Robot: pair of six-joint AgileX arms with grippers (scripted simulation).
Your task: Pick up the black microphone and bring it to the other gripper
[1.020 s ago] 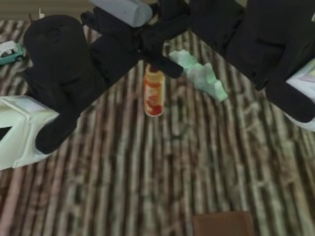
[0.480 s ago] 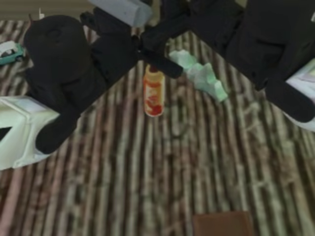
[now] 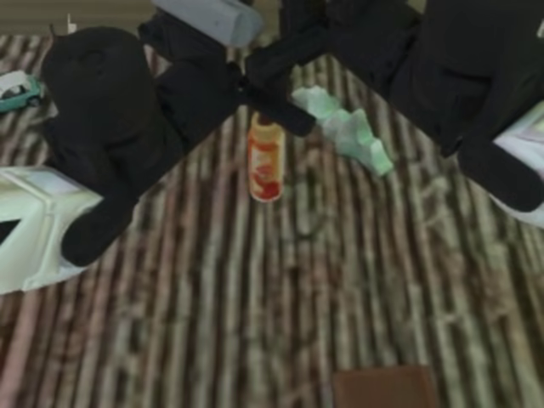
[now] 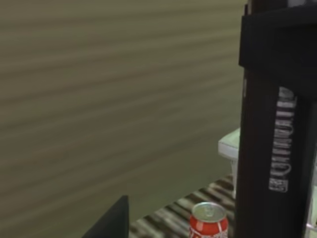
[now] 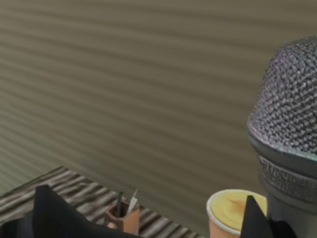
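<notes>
Both grippers meet at the table's far edge above the bottle point(image 3: 264, 158); I can't tell either's grip (fingers hidden). The microphone point(image 5: 290, 134) stands close before my right gripper point(image 3: 270, 70); I'd close the left gripper point(image 3: 223, 81) firmly before releasing.

The black microphone point(image 5: 290, 134) had a rough grey metal-mesh head above a matt collar, and the worktop point(image 3: 255, 297) looked like streaked, striped wood grain.
</notes>
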